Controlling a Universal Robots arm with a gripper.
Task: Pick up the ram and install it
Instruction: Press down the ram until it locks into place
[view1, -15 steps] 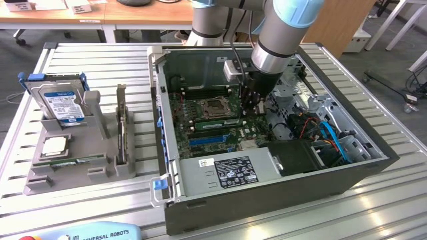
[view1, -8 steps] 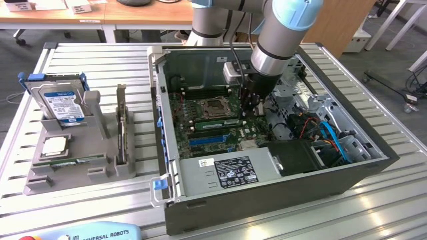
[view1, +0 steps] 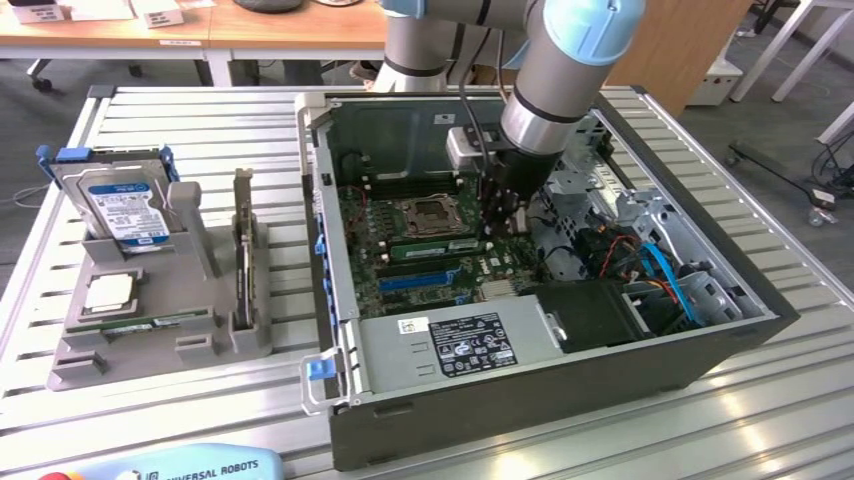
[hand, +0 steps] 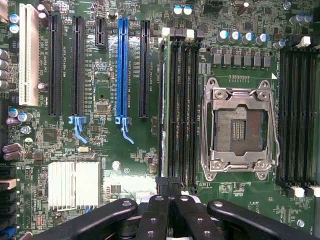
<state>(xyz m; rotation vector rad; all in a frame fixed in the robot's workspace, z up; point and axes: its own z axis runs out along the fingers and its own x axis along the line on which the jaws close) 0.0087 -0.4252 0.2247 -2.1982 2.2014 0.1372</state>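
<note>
hand (hand: 169, 192) shut — over motherboard (hand: 110, 150), empty socket (hand: 238, 131)

- In the exterior view the arm (view1: 567, 70) is cut off by the top edge of the frame.
- The pincer (view1: 505, 222) tip sits low inside the case (view1: 667, 350); its fingertips are lost against the dark board there.
- In the wrist view the pincer's black fingers (hand: 165, 210) run off the bottom edge, pressed together, hiding the near ends of the memory slots (hand: 181, 110).
- No ram stick sits between them.
- A pale blue slab (view1: 174, 467) at the exterior view's lower left is cropped by the bottom edge.
- The tray (view1: 80, 375) stick's label is too small to read.
</note>
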